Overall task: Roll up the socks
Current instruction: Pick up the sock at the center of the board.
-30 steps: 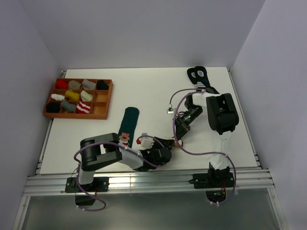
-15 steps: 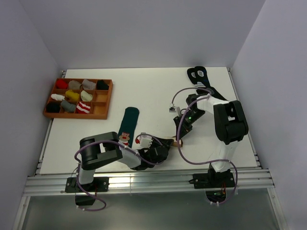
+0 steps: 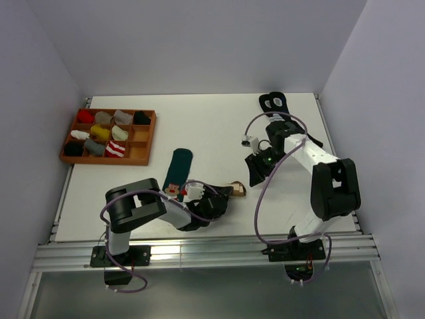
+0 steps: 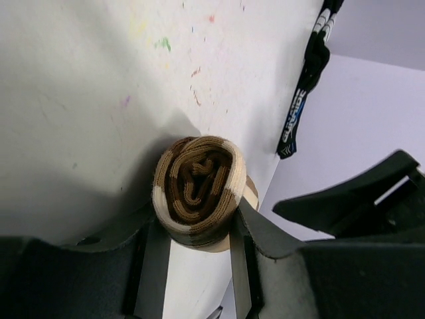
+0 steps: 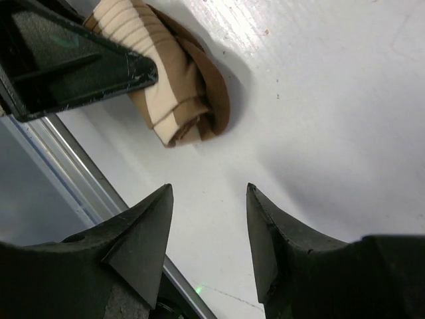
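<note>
Top view: brown sock (image 3: pixel 236 190) with cream stripes, rolled into a short bundle, on the worktop (image 3: pixel 212 126) close to the near edge, about midway along it. Its left end clamped in the left pincer (image 3: pixel 224 195). Right pincer (image 3: pixel 255 174) just beyond, toward the far right corner, clear of the sock. Alongside to the left, dark green sock (image 3: pixel 178 165) lying flat, long axis running near to far. Black socks (image 3: pixel 273 103) at the far right corner. Tray (image 3: pixel 151 137) of rolled pairs by the left edge. Left wrist view: brown sock seen end-on, spiral facing the lens, one finger pressed against each side, axis in line with the pincer. Black strip (image 4: pixel 302 100) beyond, with pale marks, perhaps lettering, not legible. Right wrist view: jaws apart, nothing between them; brown sock ahead and to the left, untouched. Judged: left arm the nearer and in charge of the sock, rolling apparently complete, set-down the likely next step.
</note>
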Tool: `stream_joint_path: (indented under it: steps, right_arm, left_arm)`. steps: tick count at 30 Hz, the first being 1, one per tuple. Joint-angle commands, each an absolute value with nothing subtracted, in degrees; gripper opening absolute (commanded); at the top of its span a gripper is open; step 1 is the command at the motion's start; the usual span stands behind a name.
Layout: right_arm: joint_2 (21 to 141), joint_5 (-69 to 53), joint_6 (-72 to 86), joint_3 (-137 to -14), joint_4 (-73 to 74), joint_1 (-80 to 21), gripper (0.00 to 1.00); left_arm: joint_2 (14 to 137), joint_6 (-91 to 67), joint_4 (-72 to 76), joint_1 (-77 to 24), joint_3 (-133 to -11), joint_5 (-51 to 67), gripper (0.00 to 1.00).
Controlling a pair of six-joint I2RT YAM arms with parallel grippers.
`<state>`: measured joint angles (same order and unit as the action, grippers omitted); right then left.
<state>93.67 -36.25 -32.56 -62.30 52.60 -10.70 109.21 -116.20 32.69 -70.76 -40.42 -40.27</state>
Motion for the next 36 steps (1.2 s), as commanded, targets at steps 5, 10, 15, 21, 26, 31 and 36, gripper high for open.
stream_joint_path:
  steps: [5,10,15,21,26,31,36]
  right_arm:
    - [87.45,-33.58,-30.85,-63.90,51.86,-8.97,0.56]
    - [85.26,-32.87,-30.76,-63.46,51.24,-7.91,0.56]
    - [82.79,-31.55,-30.24,-62.58,49.66,-7.21,0.56]
    - [80.86,-30.50,-30.15,-62.05,48.69,-7.03,0.56]
    - [79.37,-30.50,-30.23,-61.61,48.87,-6.77,0.56]
    - [76.91,-29.45,-30.50,-61.35,48.69,-6.33,0.56]
    - [75.59,-29.71,-30.41,-61.70,48.60,-6.33,0.56]
  left_arm:
    - [106.35,-106.27,32.52,-68.03,-37.88,-37.45,0.00]
    - [102.14,-98.27,33.40,-66.36,-37.44,-35.25,0.00]
    - [96.87,-89.76,27.97,-65.66,-40.25,-34.80,0.00]
    - [91.16,-81.33,26.19,-63.29,-41.31,-32.09,0.00]
    - [86.06,-76.03,22.77,-59.08,-41.40,-29.18,0.00]
    - [74.46,-71.02,17.68,-52.05,-39.38,-26.81,0.00]
    - [65.75,-64.43,12.30,-37.38,-40.17,-20.23,0.00]
